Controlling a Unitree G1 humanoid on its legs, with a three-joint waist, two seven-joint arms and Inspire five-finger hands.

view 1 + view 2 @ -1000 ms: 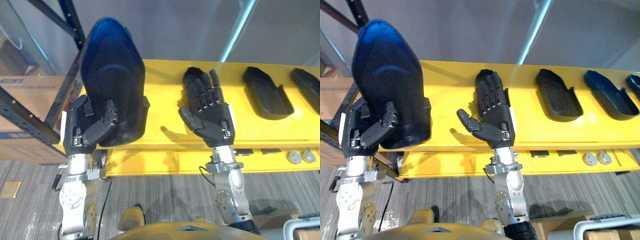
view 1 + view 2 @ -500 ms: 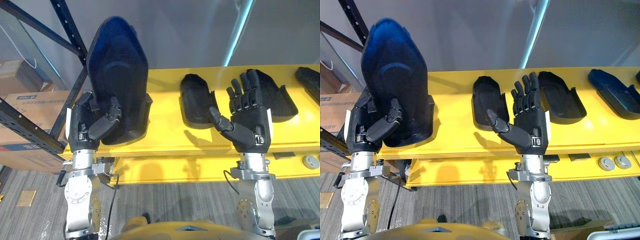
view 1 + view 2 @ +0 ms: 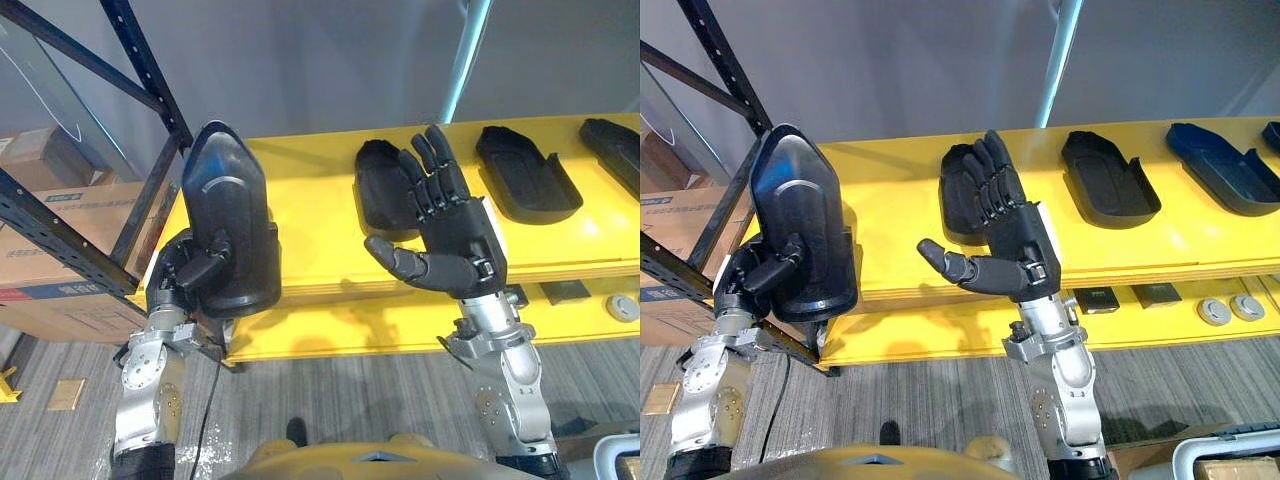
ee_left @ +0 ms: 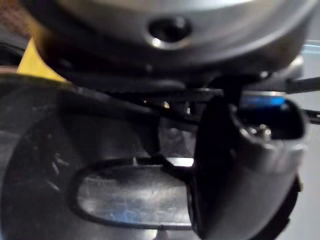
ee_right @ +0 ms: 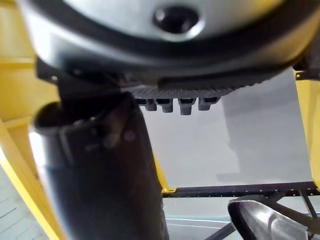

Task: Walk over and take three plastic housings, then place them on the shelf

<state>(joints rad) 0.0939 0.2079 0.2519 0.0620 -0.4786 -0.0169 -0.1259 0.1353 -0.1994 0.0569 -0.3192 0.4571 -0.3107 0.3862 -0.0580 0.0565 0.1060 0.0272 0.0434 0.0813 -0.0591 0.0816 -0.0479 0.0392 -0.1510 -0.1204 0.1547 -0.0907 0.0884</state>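
Fingers of left hand (image 3: 183,287): curling round the back of the held housing, thumb pressing across its front. Fingers of right hand (image 3: 455,240): standing straight and slightly spread, thumb sticking out sideways, holding nothing

Yellow shelf (image 3: 320,235): running across in front of the robot, its left end lying bare

Held housing (image 3: 228,225): black, standing upright in the left hand, showing before the shelf's left end, near the black rack post (image 3: 150,75); contact with the shelf not readable

Shelf housings: lying flat along the back; nearest housing (image 3: 382,190) sitting just behind the right hand, second housing (image 3: 525,172) and third housing (image 3: 612,150) lying further right

Handling, as judged: placing appears to be under way; lowering onto the bare left end, tipping flat, uncurling the thumb only once the shelf is bearing the weight, steering clear of the post
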